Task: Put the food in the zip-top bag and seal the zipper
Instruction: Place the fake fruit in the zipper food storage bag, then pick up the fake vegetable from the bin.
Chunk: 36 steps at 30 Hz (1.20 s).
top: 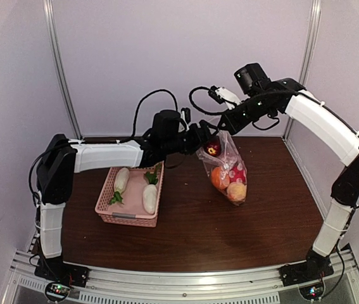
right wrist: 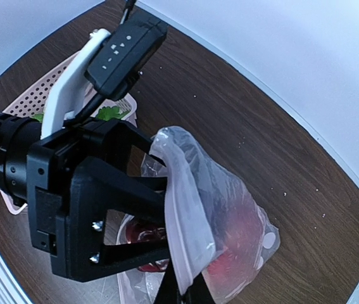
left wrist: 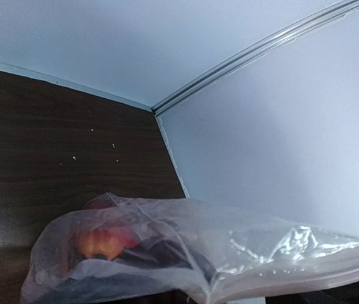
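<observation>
Plastic at the mouth of the bag point(top: 230, 166) is pinched in the right claw point(top: 222, 128), whose jaws are shut on it. The bag therefore hangs below that claw, its bottom seemingly resting on the table point(top: 185, 234) and its mouth held up where pieces can be dropped in. Just beside that claw, on its left, the left claw point(top: 199, 140) points at the same mouth with its fingers spread wide and nothing clamped between them (the right wrist view shows the gap plainly). I judge it is there to deliver a piece or to keep the mouth apart. At its tips, high in the bag, sits a maroon piece point(top: 213, 149). Lower down, under the right claw, lie a red piece point(top: 237, 171), an orange piece point(top: 220, 178) and a yellow piece point(top: 237, 191), so most of the food point(top: 227, 181) is inside. The zipper point(left wrist: 306, 273), a pale strip along the mouth in the left wrist view, looks undone, as loading requires. Well to the left of the left claw, beside its forearm, the basket point(top: 128, 219) holds two radishes point(top: 149, 198), so filling is unfinished and sealing is yet to do.
</observation>
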Each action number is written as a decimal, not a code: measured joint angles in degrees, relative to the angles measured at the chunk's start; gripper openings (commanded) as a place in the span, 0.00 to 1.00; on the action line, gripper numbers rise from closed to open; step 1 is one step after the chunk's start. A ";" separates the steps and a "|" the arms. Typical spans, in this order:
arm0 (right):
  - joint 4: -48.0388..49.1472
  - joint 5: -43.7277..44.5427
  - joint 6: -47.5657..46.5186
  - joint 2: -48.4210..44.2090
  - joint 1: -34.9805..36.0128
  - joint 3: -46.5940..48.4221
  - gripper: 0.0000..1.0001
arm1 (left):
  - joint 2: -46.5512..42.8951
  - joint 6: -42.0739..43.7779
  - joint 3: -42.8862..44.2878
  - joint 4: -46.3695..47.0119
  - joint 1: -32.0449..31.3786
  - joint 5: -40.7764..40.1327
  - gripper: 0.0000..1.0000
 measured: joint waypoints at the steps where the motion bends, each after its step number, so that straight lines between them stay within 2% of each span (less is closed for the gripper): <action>1: -0.02 -0.02 0.02 0.07 -0.37 0.00 0.00 | 0.00 0.37 0.04 -0.13 0.00 0.02 0.86; 9: 0.57 0.68 0.07 0.11 -3.15 -1.22 0.00 | -2.03 4.37 0.59 -2.05 0.00 0.90 0.86; 14: 1.75 4.96 -0.09 0.11 -3.72 -4.02 0.00 | -6.69 7.48 1.29 -4.07 0.00 3.06 0.86; 20: 1.18 6.78 -0.98 0.13 -4.11 -2.99 0.00 | -13.11 12.31 0.94 -8.87 0.00 4.31 0.86; 24: 0.96 10.34 -2.67 -0.85 -6.08 0.13 0.00 | -19.17 18.93 -1.51 -16.81 0.33 2.67 0.88; 30: 0.24 11.69 -4.39 -3.17 -8.39 0.70 0.00 | -26.51 29.90 -4.31 -34.42 4.17 -7.08 0.94; 36: 1.77 6.49 -4.52 -2.99 -6.78 -7.89 0.00 | -25.64 35.80 -7.63 -52.35 11.82 -13.62 0.93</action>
